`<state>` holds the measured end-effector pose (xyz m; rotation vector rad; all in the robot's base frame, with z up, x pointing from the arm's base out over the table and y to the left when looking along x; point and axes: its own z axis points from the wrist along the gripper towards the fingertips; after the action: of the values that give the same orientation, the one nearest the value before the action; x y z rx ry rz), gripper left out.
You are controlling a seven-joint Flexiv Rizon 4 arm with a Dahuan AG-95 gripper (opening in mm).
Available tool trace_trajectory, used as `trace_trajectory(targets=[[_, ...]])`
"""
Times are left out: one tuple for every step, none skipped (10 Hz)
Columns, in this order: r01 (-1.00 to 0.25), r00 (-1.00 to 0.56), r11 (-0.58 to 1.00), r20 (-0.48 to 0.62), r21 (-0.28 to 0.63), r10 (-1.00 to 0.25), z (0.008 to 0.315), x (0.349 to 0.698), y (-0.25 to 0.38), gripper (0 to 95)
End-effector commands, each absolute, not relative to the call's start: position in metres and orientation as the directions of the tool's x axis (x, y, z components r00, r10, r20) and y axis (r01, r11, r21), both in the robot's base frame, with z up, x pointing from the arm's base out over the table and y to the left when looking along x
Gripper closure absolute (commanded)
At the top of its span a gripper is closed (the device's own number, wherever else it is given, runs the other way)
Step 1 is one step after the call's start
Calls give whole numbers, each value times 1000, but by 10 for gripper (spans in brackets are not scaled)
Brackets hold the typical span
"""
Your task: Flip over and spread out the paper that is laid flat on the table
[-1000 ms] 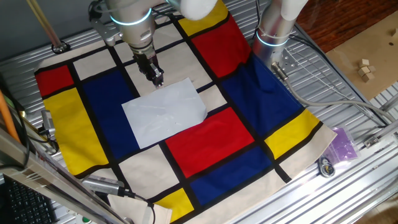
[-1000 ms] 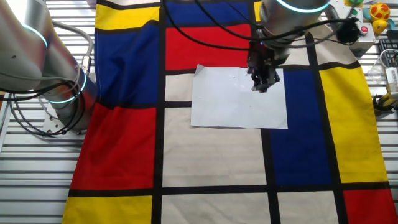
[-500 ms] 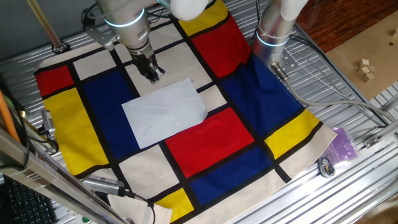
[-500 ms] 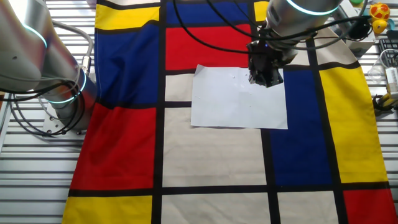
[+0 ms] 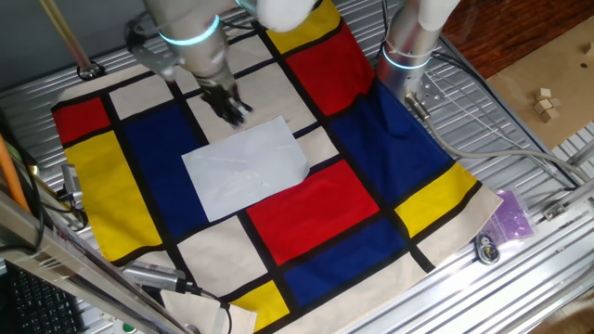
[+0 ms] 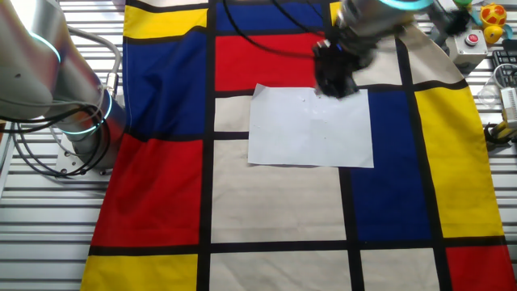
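Observation:
The paper (image 5: 246, 167) is a white, slightly crinkled sheet lying flat on the cloth in the middle of the table (image 5: 520, 139). It also shows in the other fixed view (image 6: 311, 129). My gripper (image 5: 230, 105) hangs well above the cloth past the paper's far edge, near one corner, and is motion-blurred. In the other fixed view the gripper (image 6: 333, 74) is over the paper's top right edge. It holds nothing. The blur hides how the jaws stand.
A second arm's base (image 5: 408, 56) stands at the cloth's far right edge and also shows in the other fixed view (image 6: 73, 121). Cables (image 5: 492, 148) run over the ribbed metal. A purple bag (image 5: 512, 215) and a small round part (image 5: 486, 249) lie at the right.
The gripper has drawn back from over the paper's corner toward the far edge and turned about its wrist. The paper has not moved.

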<state>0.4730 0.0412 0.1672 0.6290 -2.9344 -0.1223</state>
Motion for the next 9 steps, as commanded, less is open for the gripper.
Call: trace_trajectory(targets=[[-426, -889, 896, 127, 123, -440, 160, 439, 63, 950], [-435, -884, 892, 127, 127, -449, 156, 430, 67, 950], [-443, -880, 886, 120, 134, -459, 148, 418, 72, 950], [-444, -880, 886, 118, 135, -459, 144, 412, 74, 950], [-447, -879, 884, 117, 135, -463, 139, 406, 76, 950], [-449, -878, 883, 117, 136, -464, 136, 401, 79, 950], [-450, -878, 883, 117, 135, -465, 134, 397, 81, 950], [-458, -873, 878, 114, 140, -474, 130, 393, 82, 950], [-454, -875, 879, 112, 146, -471, 129, 391, 81, 950]])
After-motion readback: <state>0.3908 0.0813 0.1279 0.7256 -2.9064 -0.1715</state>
